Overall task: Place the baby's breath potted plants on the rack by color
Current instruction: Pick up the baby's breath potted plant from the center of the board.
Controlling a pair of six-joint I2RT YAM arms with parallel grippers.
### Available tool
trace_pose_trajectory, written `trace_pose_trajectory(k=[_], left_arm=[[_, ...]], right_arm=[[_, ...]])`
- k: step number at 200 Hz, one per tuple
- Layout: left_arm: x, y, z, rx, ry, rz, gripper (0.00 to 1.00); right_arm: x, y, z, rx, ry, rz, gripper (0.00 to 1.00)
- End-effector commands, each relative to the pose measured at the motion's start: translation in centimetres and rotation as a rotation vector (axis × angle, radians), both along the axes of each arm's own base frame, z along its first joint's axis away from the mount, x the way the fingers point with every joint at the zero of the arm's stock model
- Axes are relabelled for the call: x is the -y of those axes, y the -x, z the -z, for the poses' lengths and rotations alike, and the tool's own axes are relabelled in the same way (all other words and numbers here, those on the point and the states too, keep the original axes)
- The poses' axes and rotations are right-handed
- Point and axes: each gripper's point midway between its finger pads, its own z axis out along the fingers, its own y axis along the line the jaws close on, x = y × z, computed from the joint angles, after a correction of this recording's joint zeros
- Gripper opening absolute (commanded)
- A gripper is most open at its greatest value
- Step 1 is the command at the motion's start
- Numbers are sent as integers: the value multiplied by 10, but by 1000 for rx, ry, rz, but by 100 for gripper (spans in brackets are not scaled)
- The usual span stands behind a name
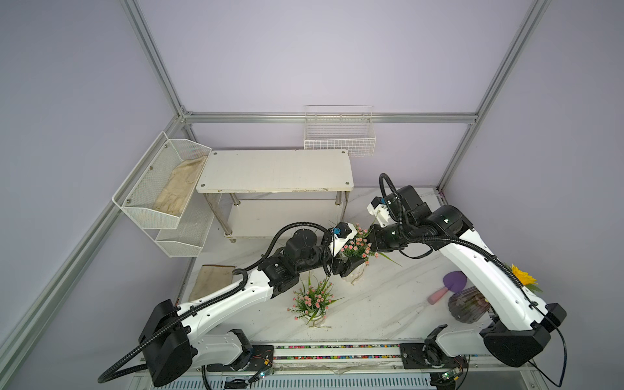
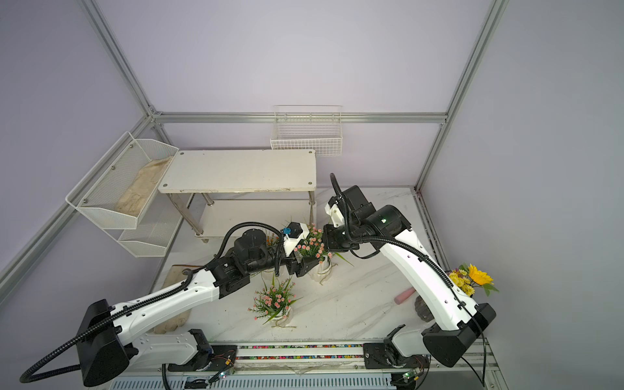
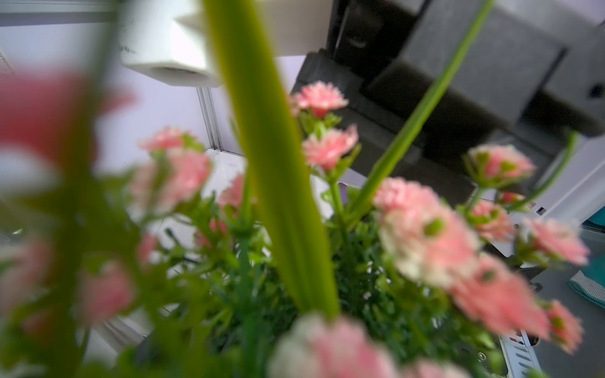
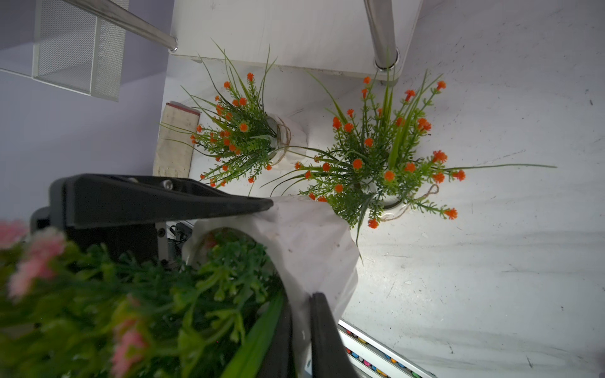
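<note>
A pink baby's breath plant (image 1: 356, 248) in a white pot (image 1: 360, 274) sits between both arms in front of the rack (image 1: 277, 170). My right gripper (image 4: 301, 304) is shut on the pot's rim, one finger inside and one outside. My left gripper (image 1: 353, 270) is shut on the pot's side, and one of its fingers (image 4: 163, 199) lies against the pot wall. Pink blossoms (image 3: 422, 229) fill the left wrist view and hide the jaws. A second pink plant (image 1: 312, 300) stands nearer the front. Two orange plants (image 4: 235, 131) (image 4: 383, 157) stand by the rack's lower shelf (image 4: 294, 29).
White mesh wall bins (image 1: 158, 189) hang at the left, and a wire basket (image 1: 339, 135) hangs behind the rack. A sunflower vase (image 1: 469, 304) and a purple trowel (image 1: 452, 285) are at the right. A beige cloth (image 1: 211, 280) lies at the left edge.
</note>
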Motion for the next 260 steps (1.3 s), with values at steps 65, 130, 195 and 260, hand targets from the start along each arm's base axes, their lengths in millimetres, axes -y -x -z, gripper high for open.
trace_pose_trajectory(k=[65, 130, 195, 260], left_arm=[[-2, -1, -12, 0, 45, -17, 18], [-6, -8, -22, -10, 24, -62, 11], [-32, -22, -58, 5, -13, -223, 8], [-57, -38, -94, 61, 10, -372, 5]], right_arm=[[-1, -2, -31, 110, -82, -14, 21], [20, -9, -50, 184, -68, 62, 26], [49, -24, -47, 235, -8, 132, 27], [66, -21, -35, 236, 20, 170, 29]])
